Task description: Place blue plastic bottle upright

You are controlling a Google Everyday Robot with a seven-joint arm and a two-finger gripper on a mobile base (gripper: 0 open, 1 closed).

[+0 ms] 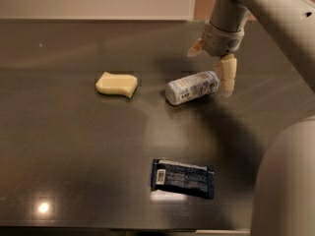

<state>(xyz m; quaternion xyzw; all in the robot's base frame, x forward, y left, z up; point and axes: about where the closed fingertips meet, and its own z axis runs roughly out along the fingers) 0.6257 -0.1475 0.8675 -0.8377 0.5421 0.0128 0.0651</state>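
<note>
The blue plastic bottle lies on its side on the dark table, right of centre, its long axis running left-right and slightly tilted. It is small, with a pale blue-white label. My gripper hangs over the bottle's right end. It is open: one cream finger reaches down beside the bottle's right end, the other sits behind and above it. The bottle is not held.
A pale yellow sponge lies left of the bottle. A flat dark-blue snack wrapper lies near the front edge. My grey arm crosses the upper right, and a grey part of the robot fills the lower right corner.
</note>
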